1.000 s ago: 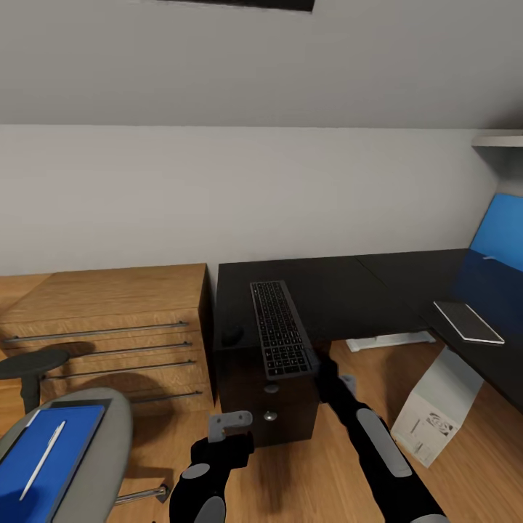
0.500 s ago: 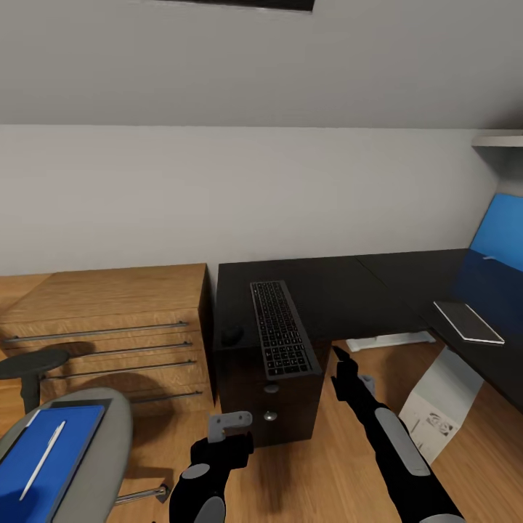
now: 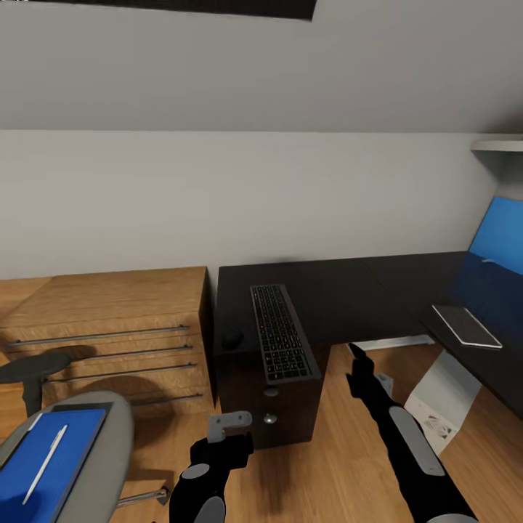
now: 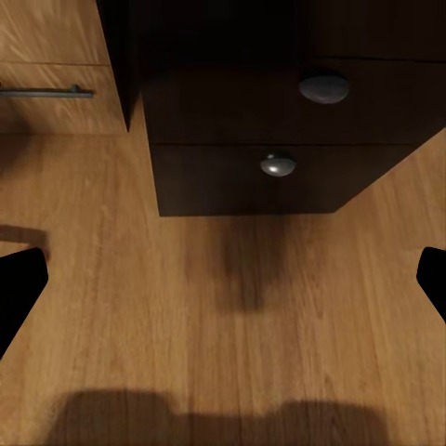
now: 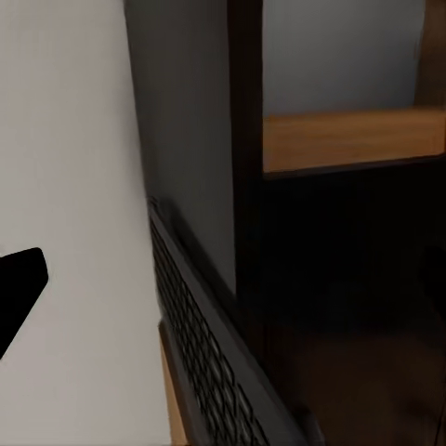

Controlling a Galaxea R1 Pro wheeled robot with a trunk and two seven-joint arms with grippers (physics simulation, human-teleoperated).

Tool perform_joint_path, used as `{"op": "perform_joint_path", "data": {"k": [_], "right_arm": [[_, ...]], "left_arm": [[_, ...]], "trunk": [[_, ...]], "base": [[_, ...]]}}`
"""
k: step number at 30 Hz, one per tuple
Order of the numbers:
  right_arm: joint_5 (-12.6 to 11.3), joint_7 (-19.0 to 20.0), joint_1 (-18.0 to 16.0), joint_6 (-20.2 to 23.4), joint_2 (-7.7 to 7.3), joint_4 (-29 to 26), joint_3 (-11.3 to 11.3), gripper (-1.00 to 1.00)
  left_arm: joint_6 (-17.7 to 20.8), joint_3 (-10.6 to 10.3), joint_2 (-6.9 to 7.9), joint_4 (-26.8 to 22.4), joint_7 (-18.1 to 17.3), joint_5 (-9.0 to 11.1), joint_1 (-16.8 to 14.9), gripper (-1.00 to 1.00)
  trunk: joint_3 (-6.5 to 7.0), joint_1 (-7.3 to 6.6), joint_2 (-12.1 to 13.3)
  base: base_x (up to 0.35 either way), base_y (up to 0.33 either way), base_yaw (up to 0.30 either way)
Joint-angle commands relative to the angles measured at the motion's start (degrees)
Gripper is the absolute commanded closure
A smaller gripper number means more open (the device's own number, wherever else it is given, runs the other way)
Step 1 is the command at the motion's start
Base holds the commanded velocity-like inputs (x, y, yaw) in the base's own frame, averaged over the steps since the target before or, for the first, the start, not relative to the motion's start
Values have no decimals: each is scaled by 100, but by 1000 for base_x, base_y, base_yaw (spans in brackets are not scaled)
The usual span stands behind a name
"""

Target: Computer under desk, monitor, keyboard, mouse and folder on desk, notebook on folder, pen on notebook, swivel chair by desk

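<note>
The black keyboard [image 3: 280,330] lies lengthwise on the black desk [image 3: 341,290], its near end at the desk's front edge. The dark mouse [image 3: 232,338] sits just left of it. My right gripper [image 3: 358,359] hovers open to the right of the keyboard's near end, holding nothing; in the right wrist view the keyboard [image 5: 204,353] shows edge-on past one fingertip [image 5: 19,279]. My left gripper [image 3: 229,428] hangs open, low before the desk drawers [image 4: 279,167]. The blue folder [image 3: 65,443] with the white pen [image 3: 45,454] lies on the swivel chair [image 3: 109,436]. The notebook [image 3: 466,325] rests on the desk's right wing, above the computer [image 3: 439,407].
A low oak drawer unit [image 3: 109,327] stands left of the desk. A blue panel [image 3: 501,232] runs along the right wall. The chair's black armrest [image 3: 33,367] is at the far left. Wood floor [image 3: 319,465] lies open between my arms.
My right gripper has drawn back from the keyboard's near end and moved right. The keyboard stays on the desk. The head view has shifted slightly.
</note>
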Motion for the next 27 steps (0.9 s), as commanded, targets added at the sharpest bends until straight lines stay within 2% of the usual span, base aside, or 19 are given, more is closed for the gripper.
{"op": "perform_joint_path", "data": {"k": [1,7,12,13,17,18,19,23,25,26,27], "right_arm": [[-37,-35,-2,22,-3,-27,-24,-100],[-20,-46,-4,-26,-20,-119,-70,-100],[135,-699,-5,-63,-26,-620,-45,-100],[283,-976,-4,-61,-27,-777,-39,-100],[771,-1593,-3,-45,-26,-1104,-29,-100],[1463,-2446,-4,-22,-20,-1504,-22,-100],[1691,-2778,-3,-14,-20,-1644,-12,-100],[2059,-3291,-3,-19,-17,-1846,31,-100],[2207,-3426,-2,-33,-12,-1902,60,-100],[2433,-3499,-2,-71,1,-1949,104,-100],[2464,-3496,-2,-76,2,-1954,107,-100]], "left_arm": [[12,-8,0,-5,54,48,-6,-100],[8,-18,0,0,57,47,-6,-100],[5,-10,0,3,70,47,-4,-100],[4,-9,0,2,70,44,-5,-100],[3,-7,0,3,71,42,-5,-100],[3,-7,0,2,71,40,-6,-100],[3,-7,0,2,72,39,-4,-100],[4,-7,0,1,72,43,-5,-100],[5,-7,0,1,72,45,-5,-100],[4,-7,0,3,72,46,-6,-100],[3,-7,0,3,72,47,-6,-100]], "trunk": [[13,-23,39],[120,-155,279],[210,-265,480],[228,-287,520],[300,-374,680],[318,-396,720],[336,-418,761],[408,-506,921],[444,-550,1001],[462,-572,1041],[480,-594,1081]], "base": [[0,0,0],[0,0,0],[0,0,0],[0,0,0],[0,0,0],[0,0,0],[0,0,0],[0,0,0],[0,0,0],[0,0,0],[0,0,0]]}}
